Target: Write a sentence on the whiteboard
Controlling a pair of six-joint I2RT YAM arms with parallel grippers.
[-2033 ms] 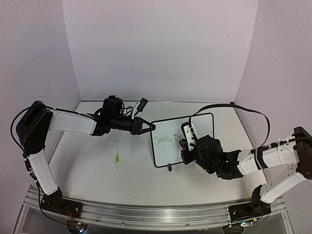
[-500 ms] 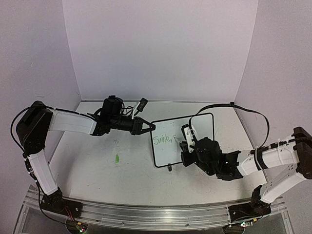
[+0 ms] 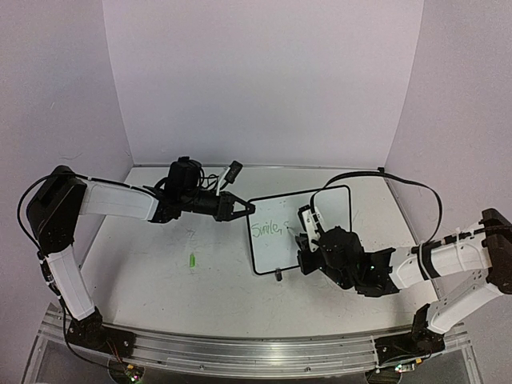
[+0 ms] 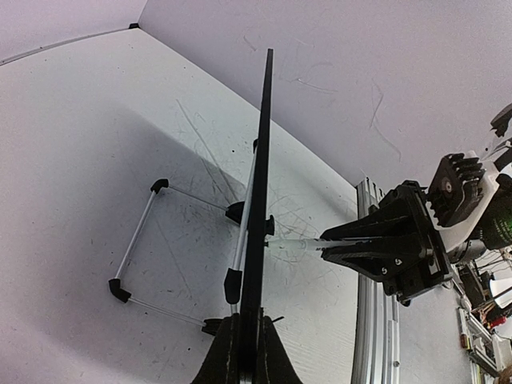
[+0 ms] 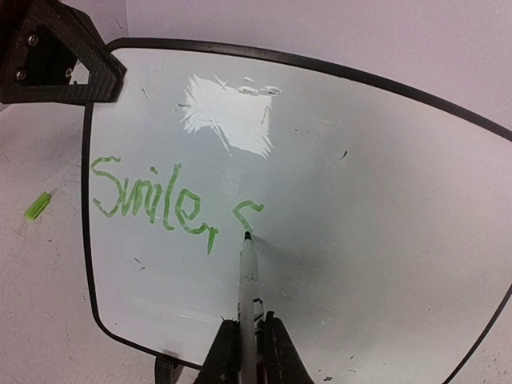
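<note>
Since the earlier frame, a short hooked green stroke is being added after the comma, and the right fingers (image 5: 232, 349) (image 3: 304, 237) are being moved slightly leftward. Those fingers are being kept clenched on a thin pen (image 5: 247, 276), much of whose barrel is being shown in front of them; its tip is being pressed to the whiteboard (image 5: 376, 200) (image 3: 333, 205) just under the new stroke. To the left, a small green cap (image 3: 193, 260) is being left lying on the bench (image 3: 144, 280). The sentence (image 5: 152, 202) (image 3: 266, 230) is reading only "Smile," so far, and from above the new stroke is being half covered by the right fingers. Part of the board is being washed out by glare, and its right side is being cut off in the right wrist view. Farther back, the board's upper left corner is being clamped by the left fingers (image 3: 242, 210) (image 4: 230, 362); from that wrist only its black edge and the wire stand (image 4: 136, 236) are being shown.
</note>
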